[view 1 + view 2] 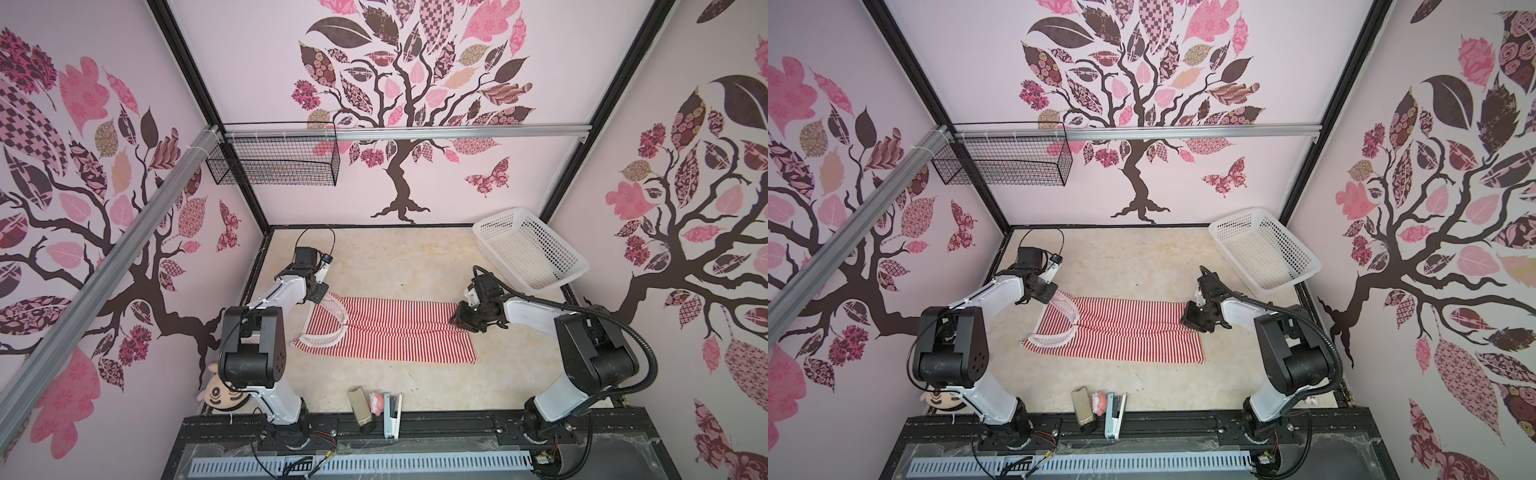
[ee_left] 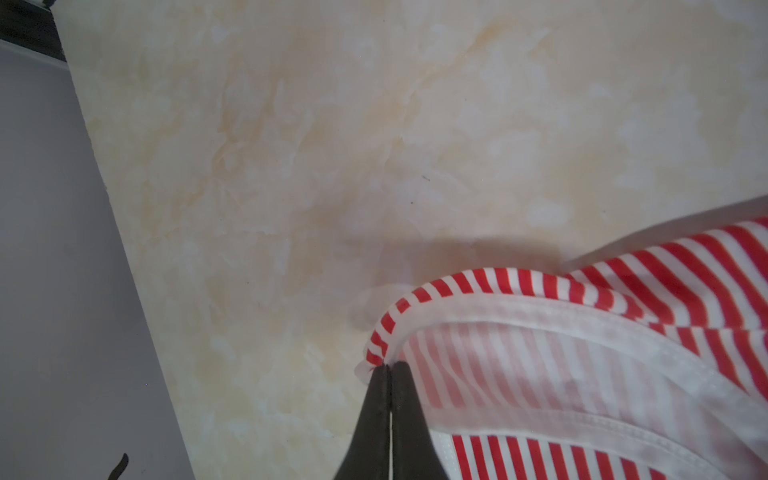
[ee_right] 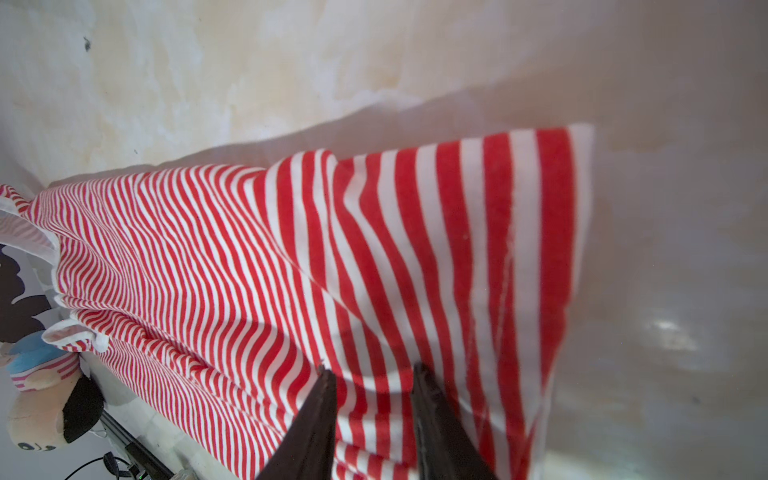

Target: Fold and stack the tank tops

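Tank top spread flat in the middle of the tabletop, with an end effector at each end.

Striped red and white, it lies lengthwise across the marbled surface in both top views, its neck and white-trimmed armholes toward the left arm and its hem toward the right. Left end effector is closed, its tips pinching the trimmed strap edge, which rises slightly off the surface. Right end effector sits at the hem end with its jaws apart and striped cloth showing between them; whether they press it I cannot tell. White basket stands in the far right corner, well apart from the cloth. Plush doll lies at the near left edge, partly hidden by the left arm.
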Tool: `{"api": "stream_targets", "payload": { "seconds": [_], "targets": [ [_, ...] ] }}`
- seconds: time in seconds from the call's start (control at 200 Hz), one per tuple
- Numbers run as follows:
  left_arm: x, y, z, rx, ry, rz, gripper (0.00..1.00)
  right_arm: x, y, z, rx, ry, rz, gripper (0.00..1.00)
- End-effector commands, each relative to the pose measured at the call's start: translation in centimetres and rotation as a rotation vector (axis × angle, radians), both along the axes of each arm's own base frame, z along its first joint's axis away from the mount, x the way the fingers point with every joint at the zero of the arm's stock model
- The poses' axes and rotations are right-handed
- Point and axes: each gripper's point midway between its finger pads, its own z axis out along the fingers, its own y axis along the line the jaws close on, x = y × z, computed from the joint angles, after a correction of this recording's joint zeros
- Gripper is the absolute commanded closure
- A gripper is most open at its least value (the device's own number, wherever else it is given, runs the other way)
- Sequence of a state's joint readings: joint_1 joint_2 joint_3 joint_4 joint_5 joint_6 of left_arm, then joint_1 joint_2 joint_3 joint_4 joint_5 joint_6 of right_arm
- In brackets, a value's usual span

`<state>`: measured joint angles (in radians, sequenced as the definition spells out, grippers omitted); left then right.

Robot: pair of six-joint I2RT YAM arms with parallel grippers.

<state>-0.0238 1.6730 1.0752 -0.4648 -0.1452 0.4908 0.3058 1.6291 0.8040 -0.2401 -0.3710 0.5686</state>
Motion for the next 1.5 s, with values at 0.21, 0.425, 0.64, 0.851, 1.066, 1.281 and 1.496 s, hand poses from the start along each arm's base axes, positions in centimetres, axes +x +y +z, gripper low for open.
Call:
{"api": "stream_targets", "payload": {
  "seconds": [0.21, 0.425, 0.64, 0.851, 1.066, 1.281, 1.496],
  "targets": [
    [-2.5, 1.0, 2.1, -0.032, -0.112, 0.075, 1.00, -2.4, -1.5, -2.9, -0.075, 0.092, -0.019, 0.66],
    [-3.3, 2.1, 0.6, 0.003, -0.095, 0.095, 1.00, -2.6, -1.6, -3.0, -0.077, 0.094, -0.019, 0.66],
    [-3.6, 3.5, -1.9, 0.007, -0.041, 0.119, 1.00, -2.9, -1.9, -3.2, -0.095, 0.100, -0.022, 0.66],
    [-4.1, 3.8, -3.7, 0.020, -0.021, 0.127, 1.00, -3.1, -2.0, -3.4, -0.098, 0.106, -0.022, 0.66],
    [-5.0, 3.4, -4.3, 0.000, -0.001, 0.119, 0.89, -2.9, -1.8, -3.0, -0.086, 0.096, -0.014, 0.64],
    [-4.9, 3.5, -0.9, -0.017, -0.088, 0.151, 0.71, -2.4, -1.1, -1.4, -0.052, 0.058, 0.005, 0.57],
    [-4.1, 2.3, 1.9, -0.091, -0.104, 0.140, 0.64, -1.7, -1.3, 0.1, -0.067, 0.024, 0.016, 0.52]
  ]
}}
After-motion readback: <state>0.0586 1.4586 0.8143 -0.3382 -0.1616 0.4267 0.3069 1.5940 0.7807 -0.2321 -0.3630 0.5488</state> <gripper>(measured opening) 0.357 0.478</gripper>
